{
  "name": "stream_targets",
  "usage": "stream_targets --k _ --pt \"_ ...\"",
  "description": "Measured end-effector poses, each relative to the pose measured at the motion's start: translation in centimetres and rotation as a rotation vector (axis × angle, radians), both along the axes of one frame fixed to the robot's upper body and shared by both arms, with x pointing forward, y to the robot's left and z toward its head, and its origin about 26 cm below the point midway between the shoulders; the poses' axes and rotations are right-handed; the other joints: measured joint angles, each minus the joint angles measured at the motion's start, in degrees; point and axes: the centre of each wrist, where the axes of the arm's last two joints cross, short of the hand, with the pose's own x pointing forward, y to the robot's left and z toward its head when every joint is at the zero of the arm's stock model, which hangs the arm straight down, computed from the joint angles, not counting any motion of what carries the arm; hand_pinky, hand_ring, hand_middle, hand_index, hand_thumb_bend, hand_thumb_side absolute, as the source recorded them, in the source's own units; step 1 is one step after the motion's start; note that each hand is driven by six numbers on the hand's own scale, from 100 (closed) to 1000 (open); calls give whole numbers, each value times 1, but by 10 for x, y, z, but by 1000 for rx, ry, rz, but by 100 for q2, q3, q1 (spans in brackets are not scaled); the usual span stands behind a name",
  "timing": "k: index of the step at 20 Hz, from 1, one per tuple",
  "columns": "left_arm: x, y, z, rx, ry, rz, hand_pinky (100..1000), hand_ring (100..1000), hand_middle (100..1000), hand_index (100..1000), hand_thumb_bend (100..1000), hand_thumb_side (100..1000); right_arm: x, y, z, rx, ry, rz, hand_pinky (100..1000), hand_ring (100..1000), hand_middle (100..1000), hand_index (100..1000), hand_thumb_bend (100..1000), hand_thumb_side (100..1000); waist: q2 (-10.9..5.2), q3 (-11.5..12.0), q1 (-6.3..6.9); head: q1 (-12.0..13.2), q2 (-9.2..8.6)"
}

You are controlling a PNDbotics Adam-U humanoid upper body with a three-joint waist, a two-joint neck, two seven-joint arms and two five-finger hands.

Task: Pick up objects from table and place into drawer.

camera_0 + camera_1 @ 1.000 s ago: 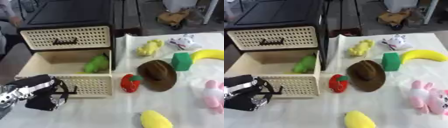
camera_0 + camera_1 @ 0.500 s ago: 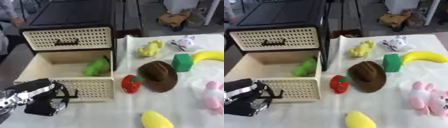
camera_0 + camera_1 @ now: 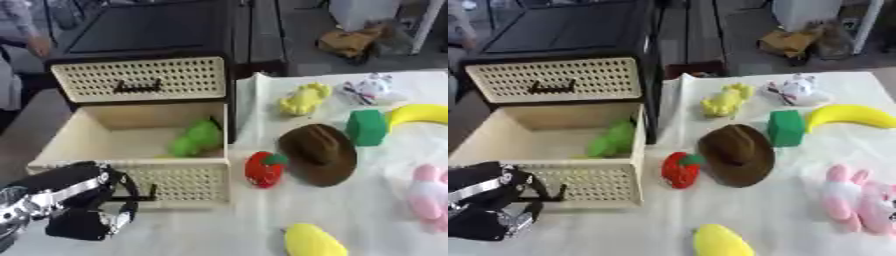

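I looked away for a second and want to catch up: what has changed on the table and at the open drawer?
The robot's black left hand has pulled the drawer slightly further open by its handle. The green soft toy stays in the open cream perforated drawer; the red strawberry toy and brown cowboy hat are unmoved.

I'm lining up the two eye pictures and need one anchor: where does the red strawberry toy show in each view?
Left eye view: the red strawberry toy lies just right of centre, beside the open drawer's front corner.
Right eye view: it sits at about the centre, a little further left.
Shared landmark: the brown hat, directly to its right in both.
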Motion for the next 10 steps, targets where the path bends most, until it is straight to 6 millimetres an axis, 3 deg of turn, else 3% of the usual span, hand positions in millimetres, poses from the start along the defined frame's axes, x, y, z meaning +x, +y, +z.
stream_targets --k 5,10 --pt "-4 0 -2 -1 6 -3 128 200 186 781 100 587 0 0 0 3 -1 0 651 893 599 754 254 1000 -10 -2 0 6 0" --pt "-4 0 -3 9 34 -3 133 202 186 757 100 592 0 -1 0 8 -6 0 650 894 599 754 251 1000 -10 -42 0 11 0"
